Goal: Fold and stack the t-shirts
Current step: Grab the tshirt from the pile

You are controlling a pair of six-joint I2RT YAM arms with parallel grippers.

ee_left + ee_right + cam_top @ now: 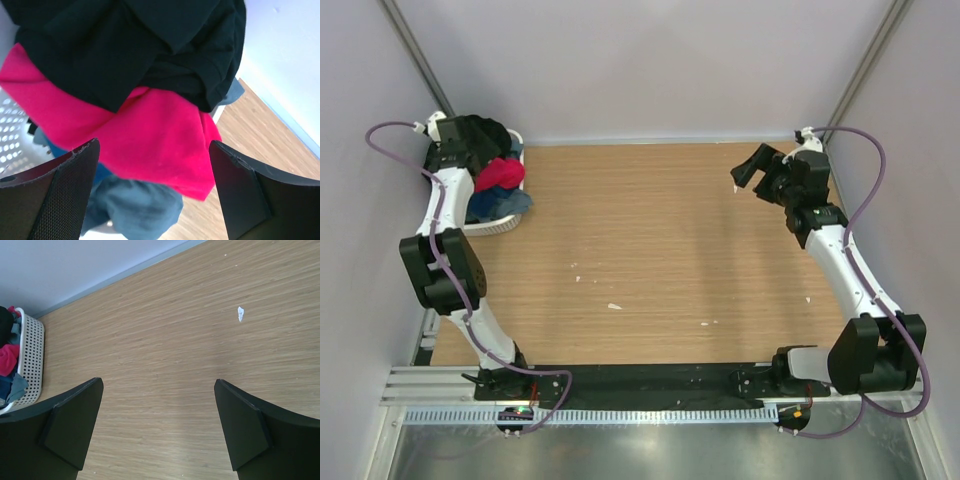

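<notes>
No legible txt, labels, brand marks, nos. or signs in any view, incl. on the t-shirts, the white basket or the bench.

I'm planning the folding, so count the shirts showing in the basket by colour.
Black shirt: 1
Pink shirt: 1
Blue-grey shirt: at least 1, as bunched folds hide any more
Total: at least 3 in the basket

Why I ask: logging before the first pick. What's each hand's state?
Left hand: open, over the t-shirts, holding nothing.
Right hand: open, over the table, holding nothing.
</notes>
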